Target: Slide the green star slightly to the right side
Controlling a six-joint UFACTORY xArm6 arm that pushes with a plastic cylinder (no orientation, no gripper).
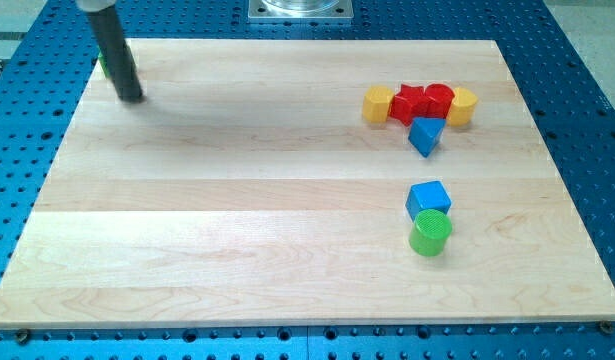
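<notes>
Green star point(104, 66) sits mostly hidden behind my tip point(132, 99); the gripless rod tool next pushes it rightward

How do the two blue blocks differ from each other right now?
The blue triangle is wedge-shaped and pointed; the blue cube is boxy. The blue triangle sits just below the red and yellow row toward the view's top; the blue cube sits lower, against the green cylinder. Both are the same blue and far from my tip.
</notes>
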